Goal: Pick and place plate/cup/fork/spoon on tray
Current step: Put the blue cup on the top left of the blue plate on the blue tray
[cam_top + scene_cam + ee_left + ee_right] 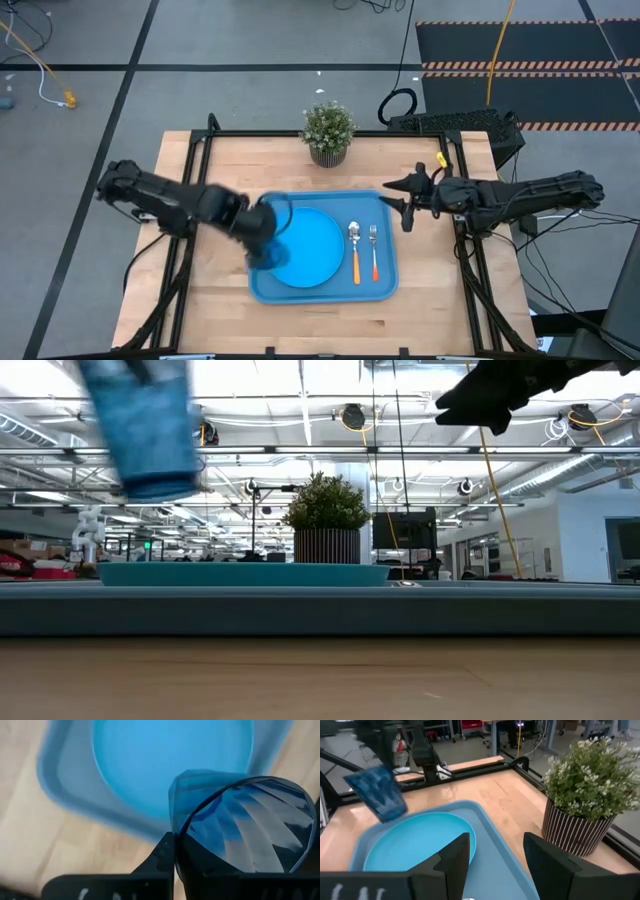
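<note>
My left gripper (262, 238) is shut on the dark blue translucent cup (377, 792), which hangs in the air over the left edge of the blue tray (388, 288). The sky-blue plate (315, 250) lies flat in the tray's left half. The spoon (354, 250) and the fork (374, 252) lie side by side in the tray's right part. My right gripper (492, 855) is open and empty, above the tray's far right corner (405, 208). My left gripper holds the cup by its upper rim (176, 837), coming from above. One finger (162, 856) lies on the outside of the wall; the other lies on the inside. The cup is lifted clear of tray and table (145, 430), base down and a little tilted.
A potted plant (328, 130) in a striped pot stands at the table's far edge, behind the tray. Bare wood lies left of the tray and along the near edge. Black frame rails run along the table's sides.
</note>
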Controlling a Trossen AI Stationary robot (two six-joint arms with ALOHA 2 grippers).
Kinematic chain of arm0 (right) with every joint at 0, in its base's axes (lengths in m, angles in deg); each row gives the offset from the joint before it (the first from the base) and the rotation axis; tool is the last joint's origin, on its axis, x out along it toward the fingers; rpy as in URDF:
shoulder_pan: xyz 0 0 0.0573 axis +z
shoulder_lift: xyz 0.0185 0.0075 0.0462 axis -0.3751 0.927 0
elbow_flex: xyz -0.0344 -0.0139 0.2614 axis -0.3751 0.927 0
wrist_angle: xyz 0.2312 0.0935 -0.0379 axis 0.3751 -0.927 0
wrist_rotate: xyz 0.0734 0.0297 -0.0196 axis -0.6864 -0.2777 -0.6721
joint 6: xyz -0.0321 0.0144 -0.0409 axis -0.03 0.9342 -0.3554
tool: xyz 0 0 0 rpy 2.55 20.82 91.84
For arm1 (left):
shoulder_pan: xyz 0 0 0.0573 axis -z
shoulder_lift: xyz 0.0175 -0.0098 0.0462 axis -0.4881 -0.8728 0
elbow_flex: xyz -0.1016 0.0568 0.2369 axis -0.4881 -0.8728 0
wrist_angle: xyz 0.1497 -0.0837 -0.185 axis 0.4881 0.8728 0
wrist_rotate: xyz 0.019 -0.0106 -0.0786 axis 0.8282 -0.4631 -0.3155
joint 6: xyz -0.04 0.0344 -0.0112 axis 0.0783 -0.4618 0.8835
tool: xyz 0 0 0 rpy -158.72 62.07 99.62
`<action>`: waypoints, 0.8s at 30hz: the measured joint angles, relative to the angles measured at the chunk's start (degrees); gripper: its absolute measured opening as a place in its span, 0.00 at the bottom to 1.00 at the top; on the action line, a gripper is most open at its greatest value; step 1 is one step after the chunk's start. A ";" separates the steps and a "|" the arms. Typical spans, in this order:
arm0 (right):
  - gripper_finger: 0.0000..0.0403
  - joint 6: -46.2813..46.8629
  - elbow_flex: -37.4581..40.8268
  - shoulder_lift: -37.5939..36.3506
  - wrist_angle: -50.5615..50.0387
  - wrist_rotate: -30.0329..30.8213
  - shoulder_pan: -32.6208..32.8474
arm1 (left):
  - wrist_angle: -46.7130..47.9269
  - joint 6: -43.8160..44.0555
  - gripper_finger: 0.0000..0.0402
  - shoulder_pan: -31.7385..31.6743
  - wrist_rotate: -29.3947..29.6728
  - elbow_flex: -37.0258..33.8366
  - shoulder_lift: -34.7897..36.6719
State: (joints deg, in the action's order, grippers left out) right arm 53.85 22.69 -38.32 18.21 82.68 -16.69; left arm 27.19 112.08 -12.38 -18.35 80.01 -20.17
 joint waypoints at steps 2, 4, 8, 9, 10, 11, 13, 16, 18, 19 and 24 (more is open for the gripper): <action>0.45 -0.42 0.00 -0.75 0.00 0.02 0.00 | -4.33 -2.73 0.02 -3.86 0.04 0.75 0.00; 0.45 -1.13 0.00 -1.25 0.00 0.04 0.00 | -10.03 -9.28 0.02 -7.19 0.14 1.64 -0.01; 0.45 -1.29 0.00 -1.75 -0.02 1.64 0.00 | -14.64 -22.76 0.02 -12.73 1.24 6.96 -4.71; 0.45 -1.31 0.00 -1.77 -0.06 2.16 0.00 | -12.78 -25.28 0.02 -14.06 1.68 9.07 -6.94; 0.45 -1.31 -0.02 -1.79 -0.28 2.68 0.00 | -11.22 -27.73 0.02 -15.30 1.86 11.51 -9.27; 0.45 -1.46 -0.02 -1.89 -0.79 2.79 -0.02 | -10.35 -29.97 0.02 -16.30 2.12 14.21 -11.59; 0.45 -1.73 -0.02 -1.96 -1.23 2.88 -0.02 | -8.48 -34.31 0.02 -18.17 2.47 19.55 -16.40; 0.45 -2.15 -0.02 -2.52 -1.87 2.90 -0.09 | -6.15 -39.79 0.02 -20.27 2.38 27.68 -23.37; 0.45 -2.15 -0.02 -3.09 -2.40 2.89 -0.09 | -4.08 -42.68 0.02 -21.65 2.41 33.17 -27.33; 0.45 -2.14 -0.02 -3.37 -3.28 2.89 -0.09 | -2.73 -43.88 0.02 -22.50 2.43 35.86 -28.91; 0.45 -1.42 -0.02 -5.34 -7.07 2.86 -0.09 | -0.66 -48.30 0.02 -26.24 2.13 45.85 -34.30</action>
State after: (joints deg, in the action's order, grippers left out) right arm 52.43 22.67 -43.66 11.14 85.55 -16.77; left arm 26.54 63.78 -38.62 -16.22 125.85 -54.48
